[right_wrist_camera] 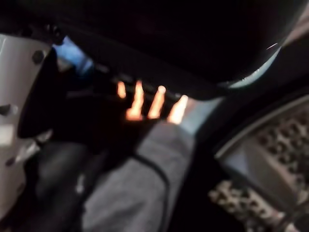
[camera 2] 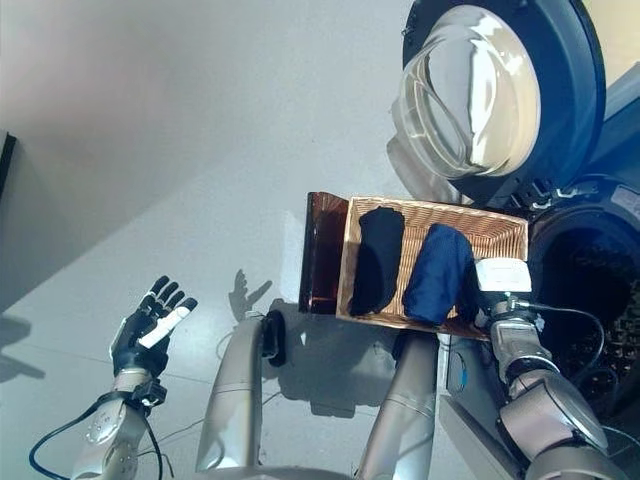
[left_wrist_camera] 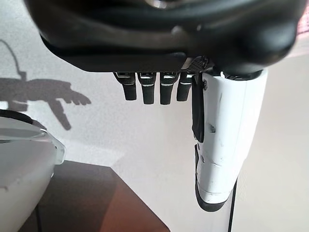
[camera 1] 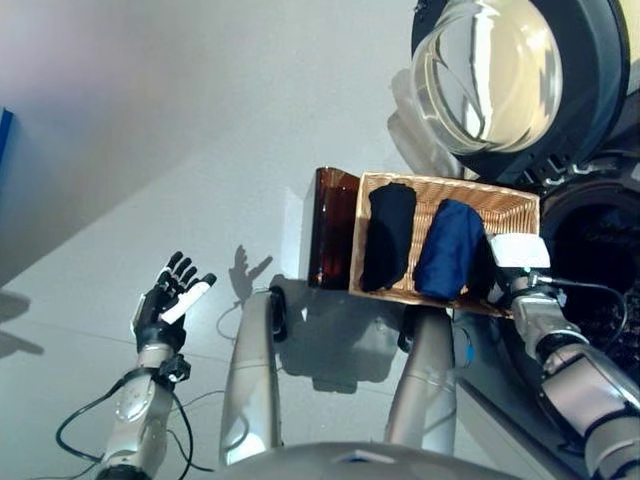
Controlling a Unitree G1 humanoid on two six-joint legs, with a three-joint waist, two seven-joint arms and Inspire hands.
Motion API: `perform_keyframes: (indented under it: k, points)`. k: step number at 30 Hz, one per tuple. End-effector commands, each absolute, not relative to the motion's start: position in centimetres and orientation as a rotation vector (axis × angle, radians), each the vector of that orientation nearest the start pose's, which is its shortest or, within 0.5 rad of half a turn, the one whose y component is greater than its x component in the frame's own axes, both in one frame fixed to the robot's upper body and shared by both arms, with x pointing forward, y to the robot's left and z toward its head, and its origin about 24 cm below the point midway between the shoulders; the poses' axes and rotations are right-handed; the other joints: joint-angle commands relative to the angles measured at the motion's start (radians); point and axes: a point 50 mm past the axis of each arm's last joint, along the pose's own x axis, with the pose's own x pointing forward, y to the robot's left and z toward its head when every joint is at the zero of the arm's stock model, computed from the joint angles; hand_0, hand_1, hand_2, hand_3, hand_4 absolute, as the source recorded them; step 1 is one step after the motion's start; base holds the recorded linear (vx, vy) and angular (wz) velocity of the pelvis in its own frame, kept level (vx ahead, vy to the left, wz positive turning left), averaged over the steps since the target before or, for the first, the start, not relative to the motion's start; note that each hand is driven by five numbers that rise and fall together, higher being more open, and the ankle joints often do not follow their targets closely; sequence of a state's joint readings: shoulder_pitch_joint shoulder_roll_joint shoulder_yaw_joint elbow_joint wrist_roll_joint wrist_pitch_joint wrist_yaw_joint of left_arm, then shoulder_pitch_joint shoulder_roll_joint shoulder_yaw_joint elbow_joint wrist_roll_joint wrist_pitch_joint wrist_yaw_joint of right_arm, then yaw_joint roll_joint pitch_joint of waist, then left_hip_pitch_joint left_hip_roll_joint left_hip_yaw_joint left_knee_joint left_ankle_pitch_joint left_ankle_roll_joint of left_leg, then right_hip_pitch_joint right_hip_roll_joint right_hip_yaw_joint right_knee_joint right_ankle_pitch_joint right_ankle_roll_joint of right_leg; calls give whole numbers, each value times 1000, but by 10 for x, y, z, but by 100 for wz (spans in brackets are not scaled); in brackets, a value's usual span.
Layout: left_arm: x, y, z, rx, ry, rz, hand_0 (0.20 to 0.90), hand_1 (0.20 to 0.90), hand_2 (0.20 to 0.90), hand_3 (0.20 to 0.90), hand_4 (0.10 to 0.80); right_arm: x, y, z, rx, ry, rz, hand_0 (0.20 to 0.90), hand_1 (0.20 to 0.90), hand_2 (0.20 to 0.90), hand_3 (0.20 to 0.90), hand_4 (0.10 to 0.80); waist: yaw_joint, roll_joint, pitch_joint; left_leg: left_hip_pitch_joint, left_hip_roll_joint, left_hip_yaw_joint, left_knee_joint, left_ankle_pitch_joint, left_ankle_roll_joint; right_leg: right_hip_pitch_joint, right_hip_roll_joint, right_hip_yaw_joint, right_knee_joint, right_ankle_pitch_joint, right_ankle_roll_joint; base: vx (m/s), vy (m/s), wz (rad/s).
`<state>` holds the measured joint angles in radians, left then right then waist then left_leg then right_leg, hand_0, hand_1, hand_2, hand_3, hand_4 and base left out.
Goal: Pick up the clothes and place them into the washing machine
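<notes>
A shallow wicker basket (camera 1: 455, 188) rests on a low dark brown box (camera 1: 330, 225) beside the washing machine. In it lie a black garment (camera 1: 388, 235) and a navy blue garment (camera 1: 450, 250), side by side. My right hand (camera 1: 518, 255) is at the basket's right near corner, its white thumb cover against the rim next to the navy garment. The right wrist view is dark, with orange light glowing on the fingertips. My left hand (camera 1: 172, 292) is open and empty, held over the floor far left of the basket, fingers (left_wrist_camera: 145, 89) straight.
The washing machine's round glass door (camera 1: 500, 80) stands open above the basket. The dark drum opening (camera 1: 600, 260) is just right of the basket, and its perforated drum (right_wrist_camera: 256, 193) shows in the right wrist view. Pale grey floor (camera 1: 150, 150) spreads to the left.
</notes>
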<state>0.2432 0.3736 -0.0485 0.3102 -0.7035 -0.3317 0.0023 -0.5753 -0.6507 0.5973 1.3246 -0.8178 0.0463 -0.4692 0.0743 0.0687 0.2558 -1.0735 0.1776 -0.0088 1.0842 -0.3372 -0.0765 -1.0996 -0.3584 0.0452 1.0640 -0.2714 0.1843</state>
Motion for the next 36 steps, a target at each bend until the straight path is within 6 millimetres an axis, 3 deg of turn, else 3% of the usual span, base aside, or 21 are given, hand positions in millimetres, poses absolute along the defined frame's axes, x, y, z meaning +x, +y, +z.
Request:
perform_keyframes:
  k: [1,13,19,22,23,26,30,31,32,33,36]
  points:
    - [174,281,-3,-191,48,299,900,900,900,900,800,266,-362,-1,-1962,611,-43,200,200,200,200,300,20,32,-9,23,47,-64,-92,87,-90,14,-14,58,-38,43,-10,0,0,0]
    - [173,286,-3,-182,44,352,900,900,900,900,800,283,-365,25,-2021,495,-103,200,200,200,200,300,7,16,-6,18,50,-66,-83,81,-94,6,-11,61,-33,42,-13,0,0,0]
    - [169,290,-5,-188,48,400,900,900,900,900,800,283,-368,34,-1859,468,-274,200,200,200,200,300,-4,11,-3,20,57,-64,-91,84,-94,8,-5,60,-42,49,-15,0,0,0]
    - [166,292,-5,-198,45,435,900,900,900,900,800,286,-365,40,-1593,397,-467,200,200,200,200,300,-8,12,-2,26,58,-61,-107,92,-93,13,0,58,-58,58,-15,0,0,0]
    - [166,294,-5,-205,40,457,900,900,900,900,800,286,-366,47,-1293,327,-659,200,200,200,200,300,-16,13,0,30,58,-59,-120,96,-92,15,4,57,-71,65,-15,6,-6,-4]
    - [167,294,-6,-208,42,471,900,900,900,900,800,283,-364,46,-886,265,-869,200,200,200,200,300,-20,14,-3,33,57,-58,-128,97,-90,18,8,52,-83,65,-16,13,4,-7]
    - [165,296,-7,-210,52,489,900,900,900,900,800,283,-350,40,-199,121,-1069,200,200,200,200,300,-29,14,-9,27,60,-58,-122,91,-84,16,13,51,-80,55,-18,19,4,-6]
    - [164,297,-7,-209,52,489,900,900,900,900,800,283,-350,39,-196,122,-1069,200,200,200,200,300,-28,13,-10,27,60,-58,-121,90,-84,16,13,52,-80,55,-18,0,0,0]
    - [164,295,-9,-211,63,485,900,900,900,900,800,280,-346,31,-17,109,-1101,200,200,200,200,300,-30,15,-11,25,60,-57,-118,88,-84,15,13,52,-77,51,-18,0,0,0]
    - [164,295,-9,-210,63,485,900,900,900,900,800,280,-347,31,-15,109,-1100,200,200,200,200,300,-30,14,-12,25,60,-57,-117,88,-84,15,13,52,-77,51,-18,0,0,0]
    - [164,291,-11,-225,71,479,900,900,900,900,800,275,-347,23,272,71,-1193,200,200,200,200,300,-30,18,-15,24,61,-57,-117,84,-83,14,13,50,-78,48,-17,5,2,-1]
